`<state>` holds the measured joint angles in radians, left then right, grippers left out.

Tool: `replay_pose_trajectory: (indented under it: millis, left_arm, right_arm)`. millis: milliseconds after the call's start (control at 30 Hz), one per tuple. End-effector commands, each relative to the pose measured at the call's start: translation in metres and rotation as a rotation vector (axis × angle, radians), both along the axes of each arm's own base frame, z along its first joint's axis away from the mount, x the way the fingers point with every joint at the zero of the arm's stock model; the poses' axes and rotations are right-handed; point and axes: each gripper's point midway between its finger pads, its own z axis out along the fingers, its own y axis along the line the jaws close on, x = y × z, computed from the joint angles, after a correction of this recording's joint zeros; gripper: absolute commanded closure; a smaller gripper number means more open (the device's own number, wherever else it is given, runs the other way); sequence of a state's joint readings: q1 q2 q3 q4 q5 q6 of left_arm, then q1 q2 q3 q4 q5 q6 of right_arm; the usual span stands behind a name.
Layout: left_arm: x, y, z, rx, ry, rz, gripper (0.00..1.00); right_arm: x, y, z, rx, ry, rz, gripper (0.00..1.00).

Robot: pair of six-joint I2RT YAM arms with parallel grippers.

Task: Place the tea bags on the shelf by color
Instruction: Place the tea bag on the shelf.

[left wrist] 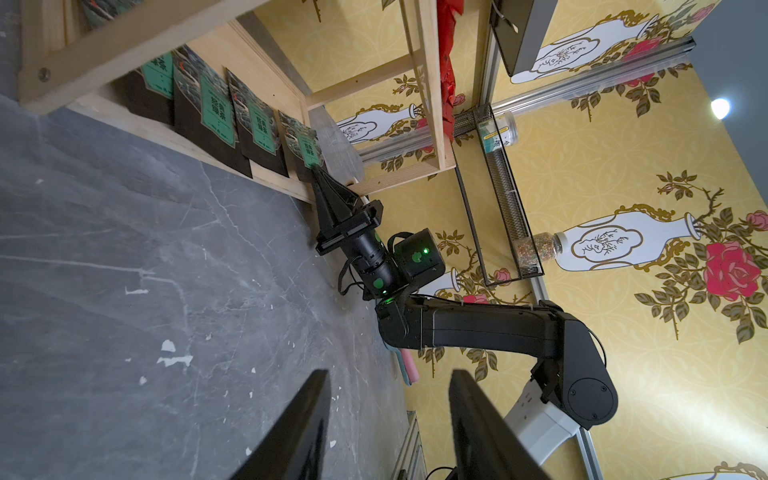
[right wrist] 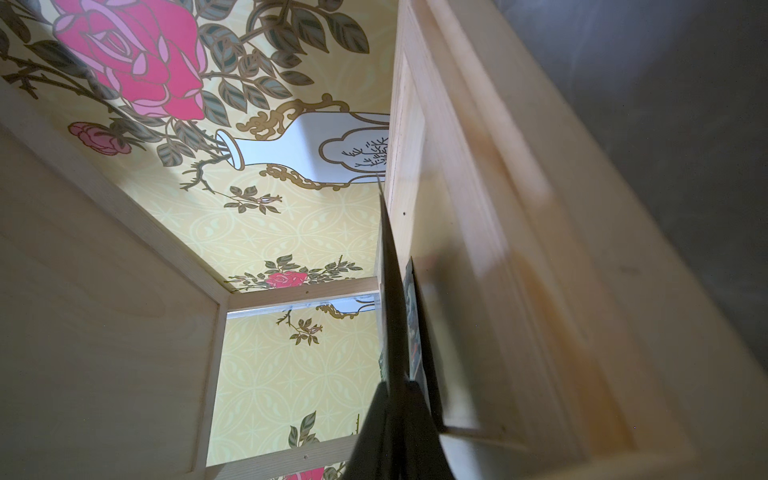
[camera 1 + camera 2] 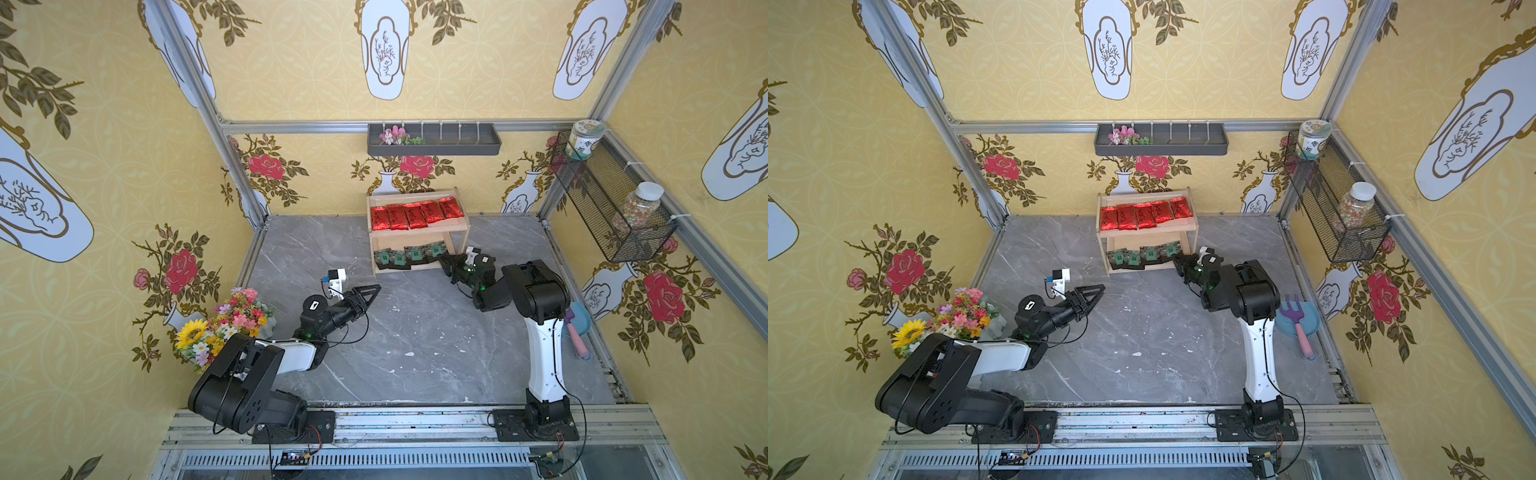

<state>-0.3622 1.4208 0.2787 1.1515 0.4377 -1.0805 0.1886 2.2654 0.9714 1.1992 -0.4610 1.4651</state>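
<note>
While the right gripper (image 3: 444, 261) sits low at the right end of the shelf (image 3: 419, 233), the left gripper (image 3: 376, 288) hangs over the counter (image 3: 415, 345) left of centre, well apart from the shelf.

Shelf: far centre of the counter, back against the far wall.

Top board: five red tea bags (image 3: 417, 214) in one row, side by side, edges touching or slightly overlapped. Lower board: four green tea bags (image 3: 409, 254), dark packets with green labels, overlapping in a row, near ends hanging over the front rim.

Right gripper: jaws closed on the near edge of the rightmost green tea bag (image 1: 307, 147). Left wrist view has the right gripper (image 1: 316, 171) tips meeting right on that packet's corner. Right wrist view shows a thin dark sheet running edge-on out of the closed right gripper (image 2: 395, 424), tight beside the shelf's wood. The near wood at the right of that view is blurred.

Left gripper (image 1: 388, 376): jaws partway open, nothing between them, aimed toward the right arm (image 1: 478, 328).

Elsewhere: flower bouquet (image 3: 226, 322) at the left edge of the counter by the left arm (image 3: 286, 357). Blue dish (image 3: 1310, 318) with a pink-handled toy fork (image 3: 1300, 332) at the right edge. Grey wall tray (image 3: 457, 147) on the far wall above the shelf. Wire basket (image 3: 602, 199) on the right wall with two jars (image 3: 640, 205) inside.
</note>
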Motion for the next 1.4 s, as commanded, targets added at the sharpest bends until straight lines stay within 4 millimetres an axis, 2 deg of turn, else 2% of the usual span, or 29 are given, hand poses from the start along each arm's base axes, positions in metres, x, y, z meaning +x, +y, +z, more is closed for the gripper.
replay_pose_trajectory:
  millis: [0, 100, 267, 433, 600, 767, 1033, 1233, 1367]
  left_arm:
    - [0.000, 0.000, 0.000, 0.006, -0.015, -0.004, 0.48]
    - [0.000, 0.000, -0.001, 0.007, -0.011, -0.004, 0.48]
    - [0.001, 0.001, 0.002, -0.001, -0.013, -0.003, 0.48]
    - [0.002, 0.007, 0.011, -0.017, -0.043, 0.015, 0.48]
    - [0.002, 0.011, 0.018, -0.024, -0.062, 0.024, 0.48]
    - [0.001, 0.010, 0.018, -0.027, -0.059, 0.019, 0.48]
    - [0.000, 0.009, 0.021, -0.038, -0.066, 0.010, 0.48]
    - [0.001, 0.010, 0.021, -0.031, -0.068, 0.014, 0.48]
    - [0.005, 0.014, 0.016, 0.018, -0.045, 0.041, 0.48]
  right_arm:
    - [0.003, -0.005, 0.002, 0.003, -0.016, -0.033, 0.88]
    - [0.004, -0.006, 0.000, 0.005, -0.009, -0.043, 0.86]
    - [0.002, -0.005, -0.003, -0.004, 0.020, -0.033, 0.72]
    - [0.002, 0.000, 0.004, -0.056, 0.067, 0.015, 0.62]
    - [-0.004, -0.004, -0.004, -0.125, 0.202, 0.027, 0.48]
    - [-0.012, -0.008, -0.014, -0.227, 0.357, 0.048, 0.48]
    - [-0.017, -0.012, -0.011, -0.378, 0.502, 0.052, 0.46]
    - [-0.022, -0.003, -0.003, -0.469, 0.546, 0.108, 0.44]
    - [-0.046, 0.010, 0.010, -0.555, 0.514, 0.182, 0.42]
